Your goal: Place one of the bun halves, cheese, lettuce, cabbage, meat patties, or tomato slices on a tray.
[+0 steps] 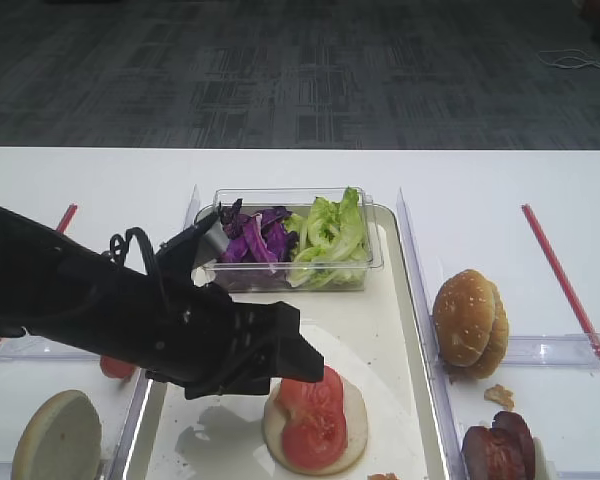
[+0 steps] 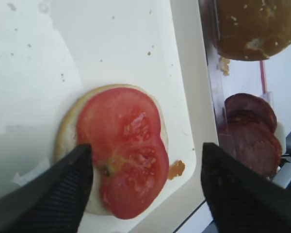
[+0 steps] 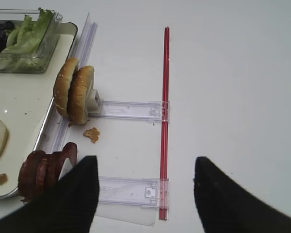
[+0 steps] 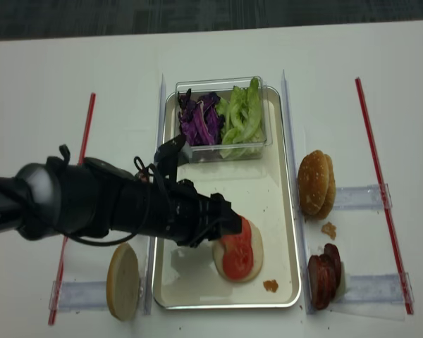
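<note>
White tabletop [image 4: 42,84] under dark carpet, cream tray [image 4: 282,211] at centre. Left gripper [image 2: 145,189] spread wide and holding nothing, fingers [image 2: 63,189] flanking overlapping tomato slices [image 2: 123,150] lying on a bun half [image 4: 252,262] near the tray's 6 o'clock end; clear tub [image 4: 222,84] with cabbage [image 4: 197,120] and lettuce [image 4: 241,116] at 12 o'clock. Right gripper [image 3: 145,194] likewise parted and empty over bare table off the tray's 3 o'clock side, by upright bun halves [image 3: 73,94], meat patties [image 3: 43,170] in clear holders and a red strip [image 3: 164,97].
</note>
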Tool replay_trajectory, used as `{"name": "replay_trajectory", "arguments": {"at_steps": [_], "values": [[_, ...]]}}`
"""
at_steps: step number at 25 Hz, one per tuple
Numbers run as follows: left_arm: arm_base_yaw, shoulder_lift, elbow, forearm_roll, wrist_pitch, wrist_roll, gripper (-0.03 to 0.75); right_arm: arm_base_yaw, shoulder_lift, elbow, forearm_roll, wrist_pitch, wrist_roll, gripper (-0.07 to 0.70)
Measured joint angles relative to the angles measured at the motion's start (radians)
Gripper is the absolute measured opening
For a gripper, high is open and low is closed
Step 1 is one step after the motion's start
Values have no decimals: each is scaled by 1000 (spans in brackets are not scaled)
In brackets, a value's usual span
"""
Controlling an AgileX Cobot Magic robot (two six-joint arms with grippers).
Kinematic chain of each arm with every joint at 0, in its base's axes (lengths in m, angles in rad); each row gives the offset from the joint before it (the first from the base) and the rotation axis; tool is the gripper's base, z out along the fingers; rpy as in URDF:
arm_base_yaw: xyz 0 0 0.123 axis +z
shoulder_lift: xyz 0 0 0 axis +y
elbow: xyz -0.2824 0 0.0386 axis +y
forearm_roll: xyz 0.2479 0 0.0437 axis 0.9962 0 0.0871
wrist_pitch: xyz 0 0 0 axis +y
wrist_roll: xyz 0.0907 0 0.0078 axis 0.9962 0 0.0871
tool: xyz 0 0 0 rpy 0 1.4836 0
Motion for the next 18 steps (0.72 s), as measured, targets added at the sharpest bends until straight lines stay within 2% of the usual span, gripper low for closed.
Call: {"name": "replay_trajectory", "arguments": {"at_steps": [5,10,15,18], "values": [[25,-49,-2,116,0,-93,451,0,0,0,0,0,0,477],[56,-84,-51,335,20,-257,451,0,0,0,0,0,0,477],[73,-90,-135,599,77,-460,451,0,0,0,0,0,0,477],[84,-90,-183,713,116,-538,450,0,0,0,0,0,0,477]]}}
